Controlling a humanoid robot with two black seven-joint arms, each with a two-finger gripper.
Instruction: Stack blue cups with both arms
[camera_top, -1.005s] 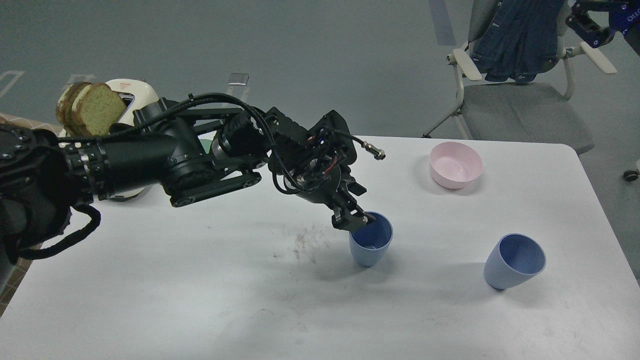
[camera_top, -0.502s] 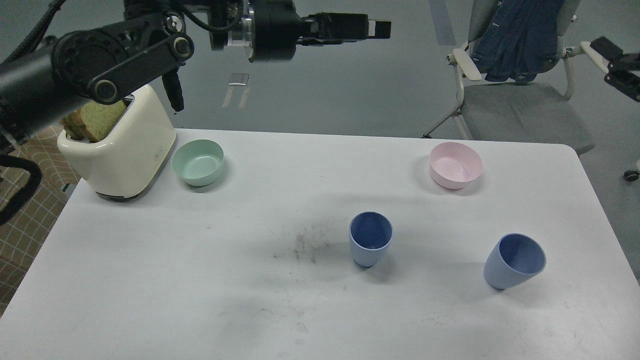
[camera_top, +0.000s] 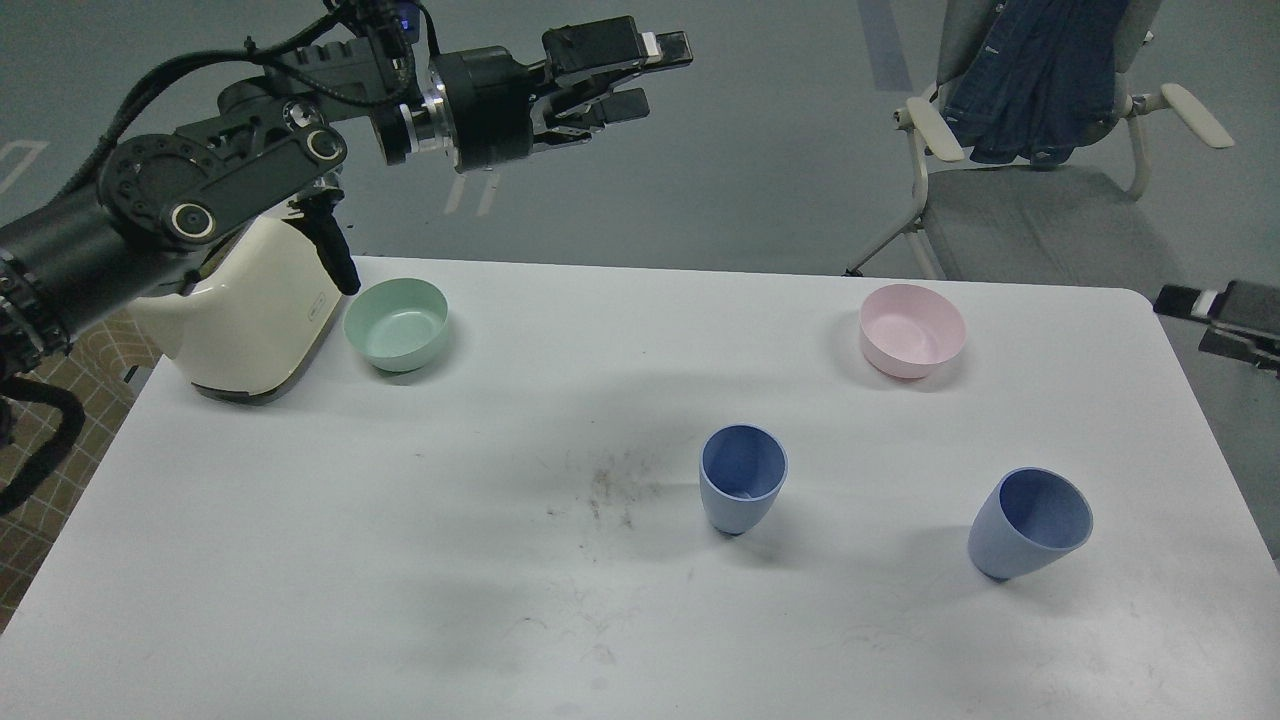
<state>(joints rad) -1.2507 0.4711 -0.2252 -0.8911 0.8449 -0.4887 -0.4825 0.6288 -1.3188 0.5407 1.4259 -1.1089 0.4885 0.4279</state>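
Two blue cups stand apart on the white table (camera_top: 300, 560), mouths up and empty: one (camera_top: 742, 490) near the middle, the other (camera_top: 1030, 522) to its right. My left gripper (camera_top: 640, 75) is open and empty, held high above and behind the table's far edge, far from both cups. My right gripper (camera_top: 1190, 320) pokes in at the right edge, beyond the table's right side and higher than the right cup. Its two fingers look apart and hold nothing.
A cream toaster (camera_top: 250, 320) stands at the table's far left, partly behind my left arm. A mint-green bowl (camera_top: 396, 324) sits beside it. A pink bowl (camera_top: 912, 329) sits at the far right. A chair with a blue jacket (camera_top: 1040, 80) stands behind the table.
My left gripper left the middle cup's rim, rose high, and now sits a little lower and further left. My right gripper has come down along the right edge. Both cups stayed put.
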